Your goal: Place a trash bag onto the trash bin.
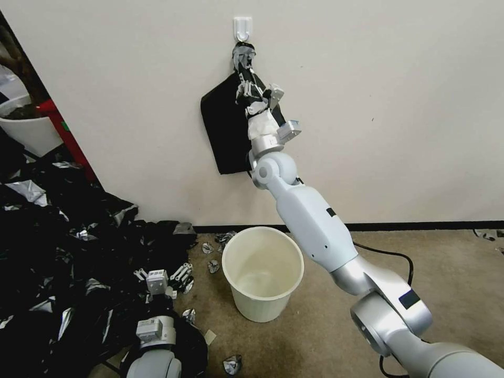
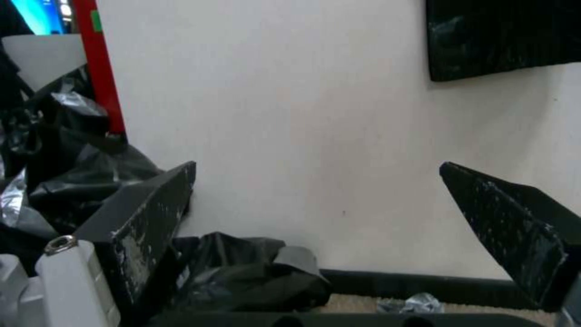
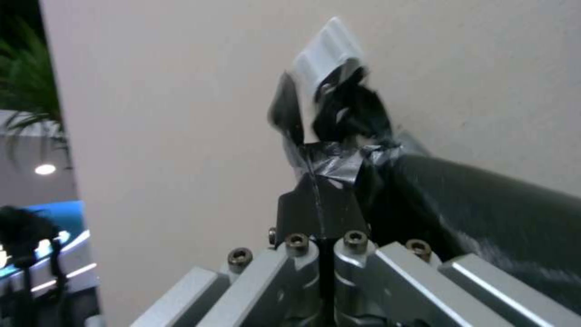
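In the head view, the left gripper [image 1: 160,273] sits lowest and closest, its fingers spread with nothing between them, above a heap of crumpled black film [image 1: 63,241]. Just to its right stands the trash bin [image 1: 262,273], a smooth cream bucket with a rolled rim, upright on beige carpet [image 1: 325,320]. The right gripper [image 1: 247,79] reaches up the pale wall [image 1: 367,105], just under a white hook [image 1: 242,27].

The left wrist view shows its dark, scuffed fingers [image 2: 145,218] wide apart before bare wall.

In the right wrist view, the right gripper's jaws are pinched together on the trash bag [image 3: 330,159], glossy and creased, hanging at the hook [image 3: 327,54].
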`<state>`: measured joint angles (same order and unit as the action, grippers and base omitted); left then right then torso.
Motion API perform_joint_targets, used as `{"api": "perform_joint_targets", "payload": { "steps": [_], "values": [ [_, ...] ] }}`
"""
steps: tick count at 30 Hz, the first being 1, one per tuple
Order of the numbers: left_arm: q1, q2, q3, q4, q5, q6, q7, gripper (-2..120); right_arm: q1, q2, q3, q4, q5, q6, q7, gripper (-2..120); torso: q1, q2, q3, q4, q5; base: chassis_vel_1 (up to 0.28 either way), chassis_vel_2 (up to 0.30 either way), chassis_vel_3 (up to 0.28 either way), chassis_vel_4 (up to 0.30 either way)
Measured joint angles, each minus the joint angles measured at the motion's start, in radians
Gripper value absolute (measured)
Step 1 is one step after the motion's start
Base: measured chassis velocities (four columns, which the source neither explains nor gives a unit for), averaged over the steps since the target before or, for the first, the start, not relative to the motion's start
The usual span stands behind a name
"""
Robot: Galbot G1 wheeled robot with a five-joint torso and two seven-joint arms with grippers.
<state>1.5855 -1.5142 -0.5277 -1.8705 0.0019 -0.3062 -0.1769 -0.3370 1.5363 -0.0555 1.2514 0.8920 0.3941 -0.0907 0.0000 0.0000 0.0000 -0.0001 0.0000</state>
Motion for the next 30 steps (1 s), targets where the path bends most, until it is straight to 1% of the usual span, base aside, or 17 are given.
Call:
{"api": "perform_joint_targets", "payload": {
  "steps": [3,4,5,7,8,9,11,12,15,16,18,19,20,23,30],
  "values": [
    [-0.002,0.002,-0.001,0.006,0.0,0.0,-0.002,100,-0.043,-0.012,0.001,0.016,0.013,0.026,-0.132,0,0.0,0.0,0.0,0.0,0.0,0.0,0.0,0.0,0.0],
    [-0.003,0.003,-0.001,0.007,0.0,0.0,-0.003,100,-0.059,-0.016,0.004,0.02,0.023,0.035,-0.196,0,0.0,0.0,0.0,0.0,0.0,0.0,0.0,0.0,0.0],
    [-0.003,0.003,-0.001,0.007,0.0,0.0,-0.003,100,-0.059,-0.016,0.004,0.02,0.023,0.035,-0.196,0,0.0,0.0,0.0,0.0,0.0,0.0,0.0,0.0,0.0],
    [-0.003,0.004,-0.003,0.009,0.0,0.0,-0.003,100,-0.091,-0.024,0.012,0.031,0.05,0.045,-0.304,0,0.0,0.0,0.0,0.0,0.0,0.0,0.0,0.0,0.0],
    [-0.003,0.004,-0.003,0.009,0.0,0.0,-0.003,100,-0.104,-0.027,0.015,0.035,0.057,0.046,-0.338,0,0.0,0.0,0.0,0.0001,0.0,0.0,0.0,0.0,0.0],
    [-0.003,0.004,-0.003,0.009,0.0,0.0,-0.003,100,-0.104,-0.027,0.015,0.035,0.057,0.046,-0.338,0,0.0,0.0,0.0,0.0001,0.0,0.0,0.0,0.0,0.0],
    [-0.003,0.004,-0.005,0.012,0.0,0.0,-0.004,100,-0.146,-0.036,0.024,0.048,0.071,0.047,-0.432,0,0.0,0.0,0.0,0.0,0.0,0.0,0.0,0.0,0.0],
    [-0.003,0.004,-0.005,0.012,0.0,0.0,-0.004,100,-0.146,-0.036,0.024,0.048,0.071,0.047,-0.432,0,0.0,0.0,0.0,0.0,0.0,0.0,0.0,0.0,0.0],
    [-0.004,0.003,-0.005,0.018,0.0,-0.002,-0.004,100,-0.212,-0.048,0.033,0.064,0.074,0.046,-0.562,0,0.0,0.0,0.0,0.0,-0.0001,0.0,0.0,0.0,0.0],
    [-0.004,0.003,-0.005,0.018,0.0,-0.002,-0.004,100,-0.212,-0.048,0.033,0.064,0.074,0.046,-0.562,0,0.0,0.0,0.0,0.0,-0.0001,0.0,0.0,0.0,0.0],
    [-0.005,0.001,-0.004,0.019,0.0,-0.002,-0.004,100,-0.249,-0.055,0.037,0.071,0.068,0.044,-0.613,0,0.0,0.0,0.0,-0.0002,0.0,0.0,0.0,0.0,0.0],
    [-0.005,0.0,-0.004,0.02,0.0,-0.003,-0.005,100,-0.273,-0.06,0.04,0.075,0.062,0.042,-0.636,0,0.0,0.0,0.0,0.0001,-0.0001,0.0,0.0,0.0,0.0],
    [-0.005,0.0,-0.004,0.02,0.0,-0.003,-0.005,100,-0.273,-0.06,0.04,0.075,0.062,0.042,-0.636,0,0.0,0.0,0.0,0.0001,-0.0001,0.0,0.0,0.0,0.0],
    [-0.006,0.0,-0.005,0.02,-0.001,-0.004,-0.005,100,-0.328,-0.071,0.048,0.09,0.042,0.04,-0.685,0,0.0,0.0,0.0,0.0,0.0,0.0,0.0,0.0,0.0],
    [-0.01,0.001,-0.008,0.02,-0.004,-0.004,-0.005,100,-0.39,-0.084,0.055,0.106,0.012,0.038,-0.729,0,0.0,0.0,0.0,0.0001,0.0,0.0,0.0,0.0,0.0]
  ]
}}
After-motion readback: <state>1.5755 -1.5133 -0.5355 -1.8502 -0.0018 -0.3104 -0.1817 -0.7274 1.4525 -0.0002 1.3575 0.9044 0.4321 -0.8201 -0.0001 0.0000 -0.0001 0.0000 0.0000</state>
